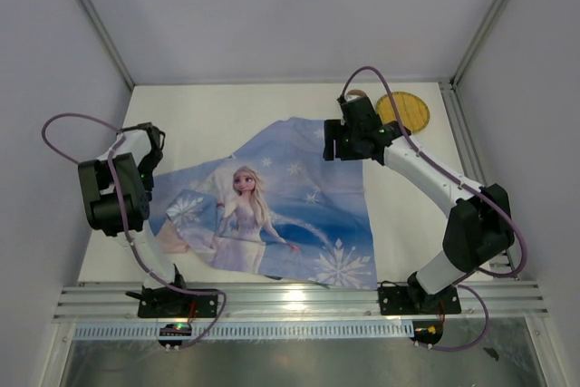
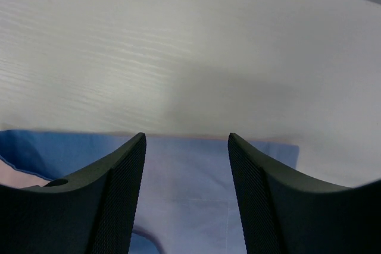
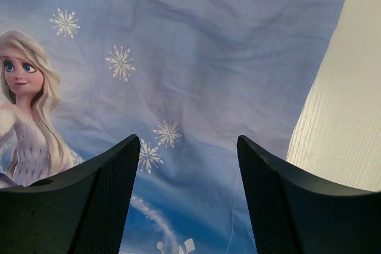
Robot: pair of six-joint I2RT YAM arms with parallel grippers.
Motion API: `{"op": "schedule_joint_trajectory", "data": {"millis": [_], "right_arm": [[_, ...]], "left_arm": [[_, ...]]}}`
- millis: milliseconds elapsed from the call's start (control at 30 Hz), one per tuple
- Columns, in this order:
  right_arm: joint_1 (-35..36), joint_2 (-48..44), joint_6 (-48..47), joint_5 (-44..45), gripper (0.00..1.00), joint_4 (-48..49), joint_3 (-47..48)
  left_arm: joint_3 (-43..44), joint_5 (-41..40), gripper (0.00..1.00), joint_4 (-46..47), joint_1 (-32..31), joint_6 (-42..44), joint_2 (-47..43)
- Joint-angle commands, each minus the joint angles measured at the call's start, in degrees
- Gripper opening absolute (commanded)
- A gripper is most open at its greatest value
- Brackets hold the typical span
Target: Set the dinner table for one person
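Cloth (image 1: 281, 197) wrinkled, blue, on matte table (image 1: 227, 111); left hand (image 2: 187, 141), right hand (image 3: 188, 144) spread, empty.

A blue cloth (image 1: 290, 197) covers the middle of the table (image 1: 227, 106); the far strip lies bare, with a yellow disc (image 1: 405, 111) far right.

Dinner table (image 1: 227, 106): flat, level, matte white rectangle with faint grain lines. Silver rails (image 1: 299, 301) run along its near and right edges. Bare surface shows beyond, left and right of the blue printed cloth (image 1: 272, 206), which lies mid-table.
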Motion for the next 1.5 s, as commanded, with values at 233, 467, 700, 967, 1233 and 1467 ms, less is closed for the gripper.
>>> {"op": "schedule_joint_trajectory", "data": {"millis": [233, 467, 700, 967, 1233, 1467], "right_arm": [[1.04, -4.65, 1.34, 0.57, 0.71, 0.80, -0.43], [1.74, -4.04, 2.66, -0.04, 0.71, 1.86, -2.45], [2.88, -2.19, 3.45, -0.22, 0.71, 2.30, -1.23], [3.15, -1.66, 3.19, 0.66, 0.71, 1.24, 0.27], [3.15, -1.40, 3.63, 0.75, 0.71, 1.59, -0.17], [3.15, -1.05, 3.89, 1.01, 0.71, 1.77, -0.96]], "left_arm": [[5.69, 4.52, 0.57, 10.81, 0.89, 10.20, 4.98], [7.53, 7.15, 0.55, 19.17, 0.80, 18.64, 4.01], [8.58, 7.78, 0.54, 21.03, 0.80, 21.01, 5.05], [8.42, 10.06, 0.53, 15.84, 0.80, 18.03, 8.40], [11.14, 9.53, 0.53, 10.22, 0.89, 16.54, 10.77], [11.75, 9.88, 0.51, 7.66, 0.80, 15.65, 11.30]]}}
